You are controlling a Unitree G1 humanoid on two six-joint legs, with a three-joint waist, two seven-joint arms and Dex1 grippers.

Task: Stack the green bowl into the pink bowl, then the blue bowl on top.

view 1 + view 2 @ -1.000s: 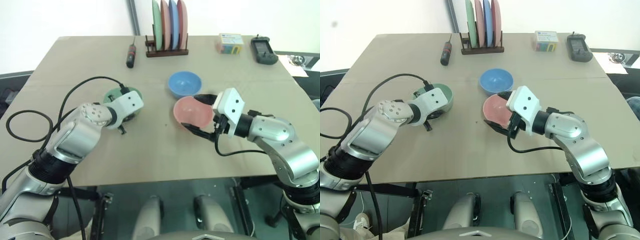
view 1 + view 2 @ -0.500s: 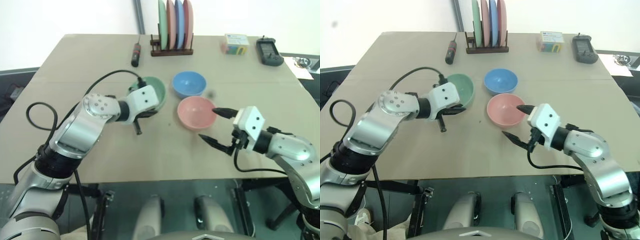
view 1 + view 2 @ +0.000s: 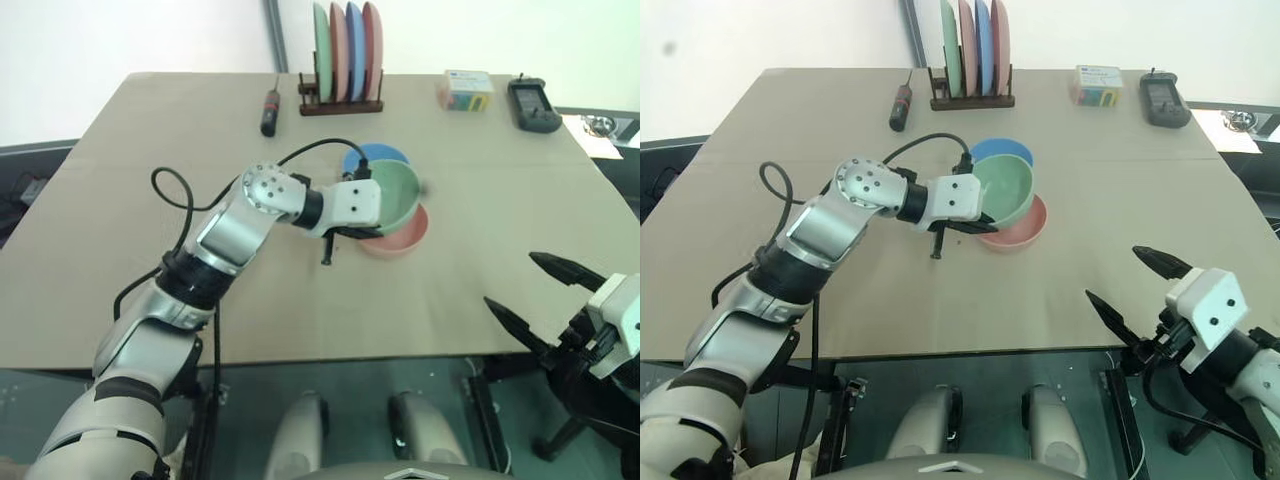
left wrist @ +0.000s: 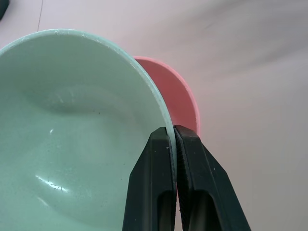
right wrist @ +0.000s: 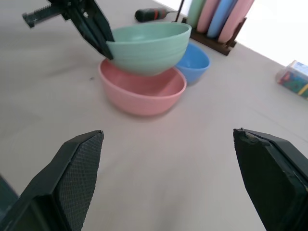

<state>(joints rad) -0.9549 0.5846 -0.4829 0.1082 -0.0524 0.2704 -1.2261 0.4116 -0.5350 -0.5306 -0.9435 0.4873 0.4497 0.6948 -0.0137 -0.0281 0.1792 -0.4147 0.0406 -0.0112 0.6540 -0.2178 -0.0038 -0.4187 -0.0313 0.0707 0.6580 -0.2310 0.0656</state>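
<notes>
The beige surface (image 3: 120,220) carries all the things. At its far edge a wooden rack (image 3: 342,100) holds four flat plates standing on edge, green, pink, blue and pink. To the left of the rack lies a screwdriver (image 3: 270,108) with a black and red handle, and to the right are a small colourful box (image 3: 464,90) and a black device (image 3: 529,103). Near the middle of the surface the pink bowl (image 3: 408,235) stands upright. The green bowl (image 3: 398,195) is above it, tilted, and in the right wrist view it is lifted a little over the pink bowl, not yet sitting inside it. The blue bowl (image 3: 372,155) stands just behind these two, partly hidden by the green bowl. The left end effector (image 4: 173,139) is closed on the rim of the green bowl, with one finger inside the bowl and one outside. The right end effector (image 3: 541,291) is near the front right edge of the surface, well apart from the bowls, with its fingers spread wide and nothing between them.
</notes>
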